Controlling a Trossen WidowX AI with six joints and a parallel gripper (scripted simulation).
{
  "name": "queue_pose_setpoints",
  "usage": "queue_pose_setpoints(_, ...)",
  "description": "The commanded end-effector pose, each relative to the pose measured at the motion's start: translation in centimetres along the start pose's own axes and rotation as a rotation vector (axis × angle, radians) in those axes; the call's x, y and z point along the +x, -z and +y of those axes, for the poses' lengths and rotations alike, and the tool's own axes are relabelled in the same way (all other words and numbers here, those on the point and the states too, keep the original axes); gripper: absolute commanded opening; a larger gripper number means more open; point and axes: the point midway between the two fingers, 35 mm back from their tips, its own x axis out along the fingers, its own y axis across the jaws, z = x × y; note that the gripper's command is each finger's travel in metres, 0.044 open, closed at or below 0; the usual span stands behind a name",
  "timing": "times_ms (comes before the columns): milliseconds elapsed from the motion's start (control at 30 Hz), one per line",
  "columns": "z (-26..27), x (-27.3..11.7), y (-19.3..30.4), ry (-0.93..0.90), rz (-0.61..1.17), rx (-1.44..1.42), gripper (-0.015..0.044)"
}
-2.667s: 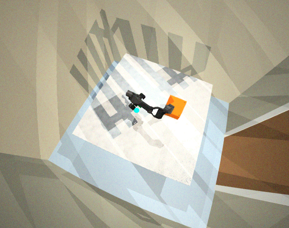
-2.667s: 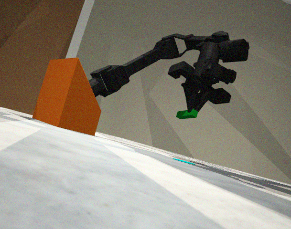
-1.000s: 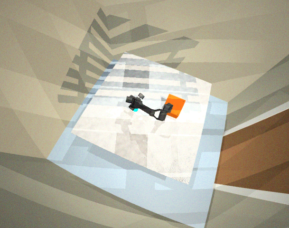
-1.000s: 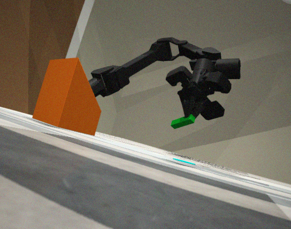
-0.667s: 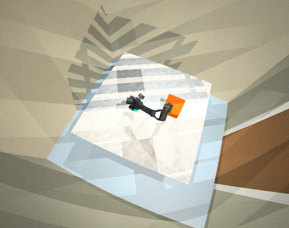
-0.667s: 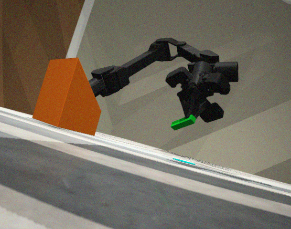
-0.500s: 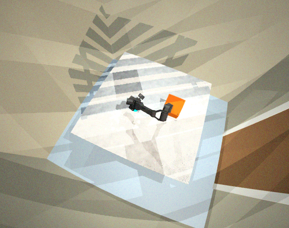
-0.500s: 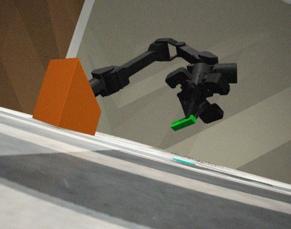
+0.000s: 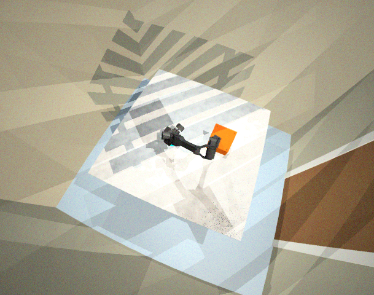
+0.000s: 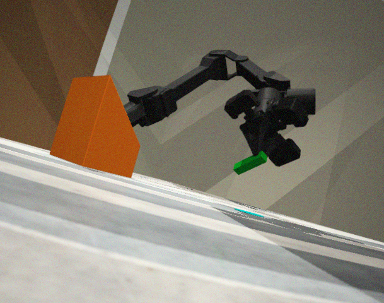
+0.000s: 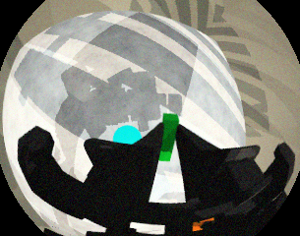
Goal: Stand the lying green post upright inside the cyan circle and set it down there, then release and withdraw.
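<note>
One gripper point(image 9: 168, 141) point(image 10: 261, 154) point(image 11: 169, 126), its fingers nearly closed, grips the green post point(image 10: 250, 162) point(image 11: 169, 138) above the table point(image 9: 212, 190) point(image 10: 120, 228) point(image 11: 41, 74).

One arm, one green post, one cyan circle, one orange block

The count comes to one black robot arm point(image 9: 187, 144) point(image 10: 188, 79), with one end effector point(image 10: 261, 152) point(image 11: 169, 126) that has two fingers. There is one green post point(image 10: 250, 162) point(image 11: 169, 135), one cyan circle point(image 9: 172, 145) point(image 10: 248, 212) point(image 11: 127, 134) and one orange block point(image 9: 226, 136) point(image 10: 110, 140). One white counter point(image 9: 142, 187) point(image 10: 103, 261) point(image 11: 36, 93) carries one circle and one block.
</note>
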Motion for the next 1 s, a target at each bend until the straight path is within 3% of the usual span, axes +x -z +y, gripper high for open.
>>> queue_pose_setpoints(0, 0.05, 0.03, 0.04, 0.008, -0.032, 0.004, 0.0023)
queue_pose_setpoints(967, 0.52, -0.25, -0.09, 0.027, -0.23, 0.036, 0.0023)
